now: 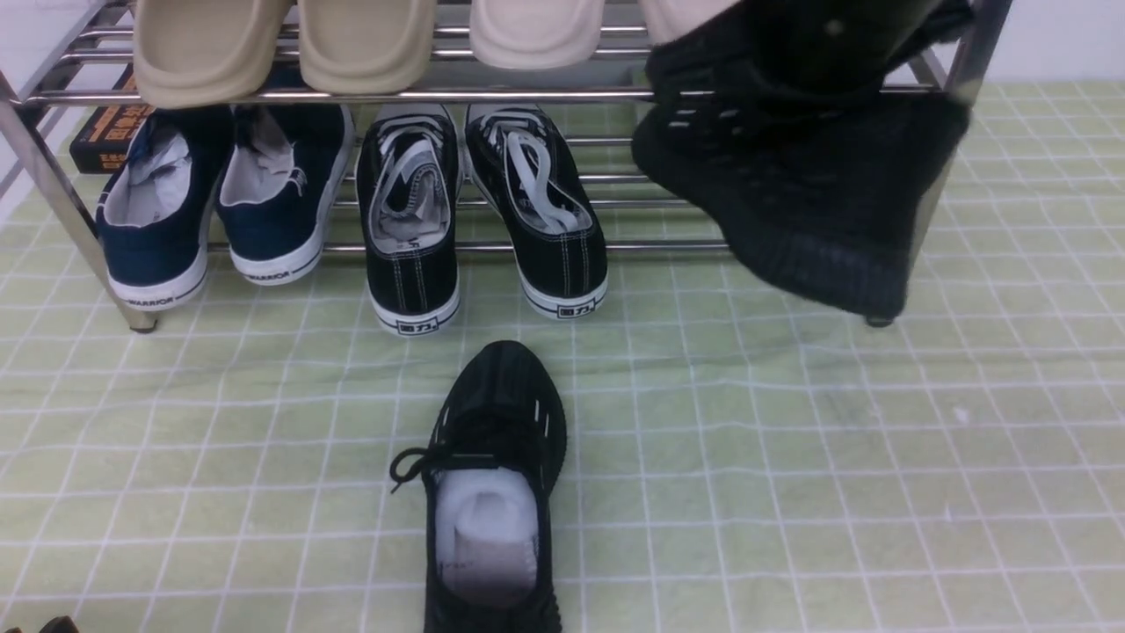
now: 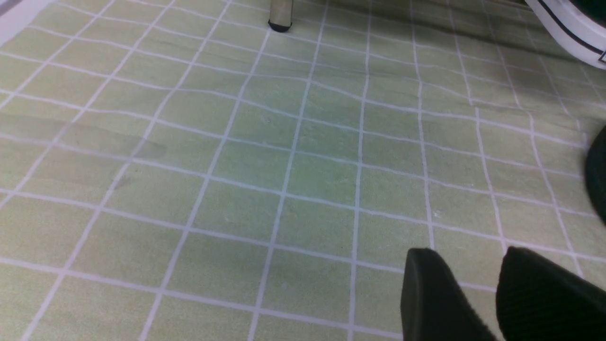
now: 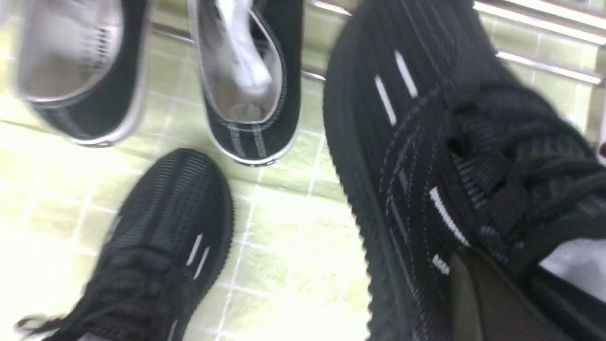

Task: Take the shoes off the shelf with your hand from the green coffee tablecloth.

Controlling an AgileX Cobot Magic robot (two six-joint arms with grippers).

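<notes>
While one black shoe (image 1: 791, 193) is held clamped in the right gripper (image 3: 478, 289), its mate (image 1: 497, 422) is seen leftward, nearer, toe toward the rack (image 1: 668, 247)

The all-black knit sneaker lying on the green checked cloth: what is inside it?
A pale lining and insole show in the opening of the all-black knit sneaker. Whether anything is in the toe cannot be seen: the black laces and the closed front cover that part.
</notes>
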